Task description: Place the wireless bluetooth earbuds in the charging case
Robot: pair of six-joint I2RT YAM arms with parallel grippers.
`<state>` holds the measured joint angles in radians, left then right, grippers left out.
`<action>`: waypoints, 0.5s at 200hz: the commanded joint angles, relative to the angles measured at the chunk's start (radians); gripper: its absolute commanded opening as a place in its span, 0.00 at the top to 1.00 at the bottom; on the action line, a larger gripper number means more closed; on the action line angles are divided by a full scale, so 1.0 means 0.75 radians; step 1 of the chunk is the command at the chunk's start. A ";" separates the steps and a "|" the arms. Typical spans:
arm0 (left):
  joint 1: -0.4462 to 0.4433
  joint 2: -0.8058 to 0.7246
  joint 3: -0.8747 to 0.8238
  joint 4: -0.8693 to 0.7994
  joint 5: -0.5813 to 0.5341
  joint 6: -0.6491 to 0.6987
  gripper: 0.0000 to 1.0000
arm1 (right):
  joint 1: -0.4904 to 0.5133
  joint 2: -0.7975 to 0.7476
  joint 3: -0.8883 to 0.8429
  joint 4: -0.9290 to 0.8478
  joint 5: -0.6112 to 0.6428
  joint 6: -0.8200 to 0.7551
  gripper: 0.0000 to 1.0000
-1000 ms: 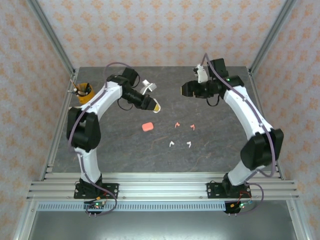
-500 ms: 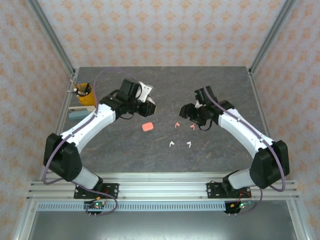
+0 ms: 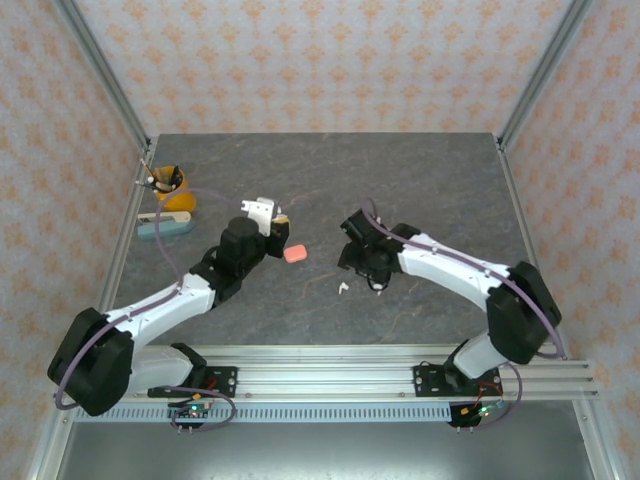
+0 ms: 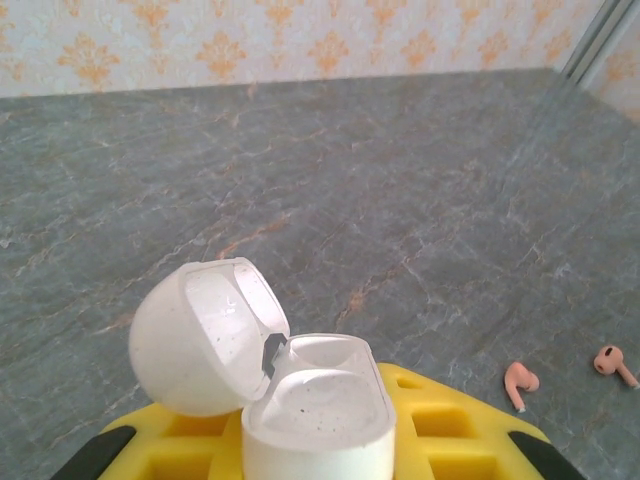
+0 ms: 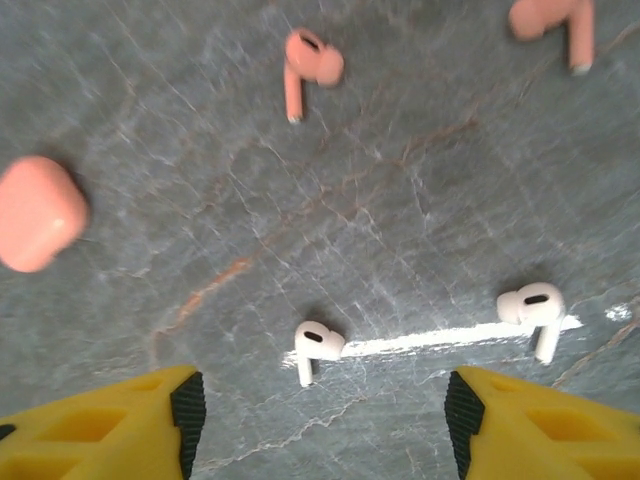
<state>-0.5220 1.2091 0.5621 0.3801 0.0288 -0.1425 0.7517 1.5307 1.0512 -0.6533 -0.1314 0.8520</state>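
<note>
Nothing's seated yet, so basically the whole job is left. All four buds lie loose on the grey table (image 3: 450, 180). The left gripper (image 4: 315, 455) is clamped on the white charging case (image 4: 318, 405), lid flipped open to the gripper's left, wells looking empty. The right gripper (image 5: 322, 410) hangs low over the table, jaws apart w/ nothing between. The pink case (image 5: 35, 212) sits ahead & left of it and looks closed. The first white earbud (image 5: 315, 345) lies just ahead of the gap between the right fingers, the second white earbud (image 5: 535, 308) ahead of the right-hand finger, and the pink earbuds (image 5: 308, 62) farther ahead. Likely next is picking a white bud, then 3 more, plus opening the pink case. Vs. a sec ago: both arms have swung in toward the near side. The right gripper has come from the far end down over the buds w/ jaws wider. Left grip is unchanged.
</note>
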 commanded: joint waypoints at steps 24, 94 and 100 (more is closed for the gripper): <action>-0.001 -0.003 -0.182 0.728 0.237 0.168 1.00 | 0.066 0.116 0.065 -0.047 0.134 0.087 0.28; 0.001 -0.179 -0.226 0.694 0.435 0.250 1.00 | 0.082 0.139 0.067 -0.024 0.110 0.162 0.28; 0.000 -0.198 -0.226 0.678 0.437 0.263 1.00 | 0.081 0.141 0.072 -0.022 0.108 0.166 0.28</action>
<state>-0.5220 1.1179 0.4007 0.8501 0.3031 -0.0067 0.8062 1.6207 1.0756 -0.6601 -0.0746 0.9371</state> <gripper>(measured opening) 0.232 0.723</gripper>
